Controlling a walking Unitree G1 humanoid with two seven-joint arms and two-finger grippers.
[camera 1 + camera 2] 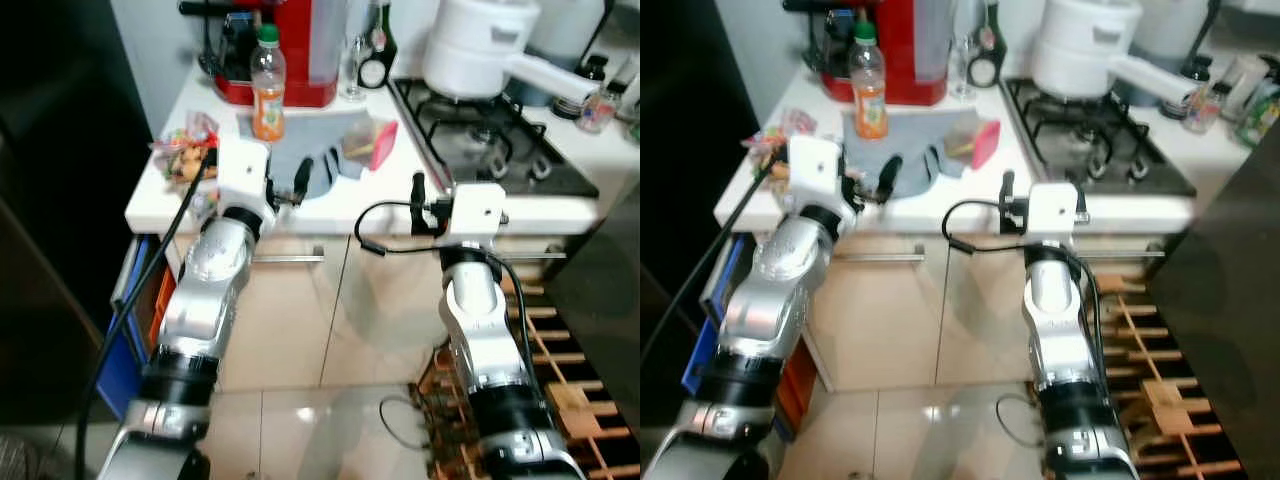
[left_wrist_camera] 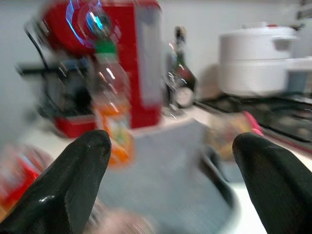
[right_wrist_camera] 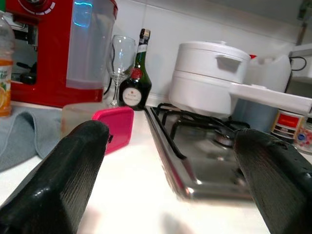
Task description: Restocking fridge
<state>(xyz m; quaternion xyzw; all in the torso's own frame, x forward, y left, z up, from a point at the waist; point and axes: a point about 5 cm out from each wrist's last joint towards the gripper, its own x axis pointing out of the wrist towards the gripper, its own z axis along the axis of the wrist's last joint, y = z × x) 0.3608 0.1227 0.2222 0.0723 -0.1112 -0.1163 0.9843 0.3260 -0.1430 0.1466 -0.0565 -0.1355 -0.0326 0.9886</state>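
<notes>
An orange juice bottle [image 1: 267, 85] with a green cap stands upright on the white counter [image 1: 180, 190], on a grey cloth [image 1: 305, 135] in front of a red coffee machine [image 1: 290, 50]. My left gripper [image 1: 312, 175] hovers at the counter's front edge, open and empty, short of the bottle [image 2: 109, 117]. In the left wrist view its black fingers [image 2: 73, 185] stand wide apart, and the picture is blurred. My right gripper [image 1: 425, 195] is level with the counter edge near the gas hob [image 1: 480, 140]. It is open and holds nothing, its fingers [image 3: 63, 180] spread wide.
A pink-lidded container [image 1: 375, 140], a wine glass [image 3: 119, 58] and a dark bottle [image 3: 135, 78] stand behind the cloth. A white pot [image 1: 480, 45] sits on the hob. Snack packets [image 1: 185, 150] lie at the counter's left corner. A tall black unit [image 1: 50, 200] rises left; a wooden rack [image 1: 560, 370] stands low right.
</notes>
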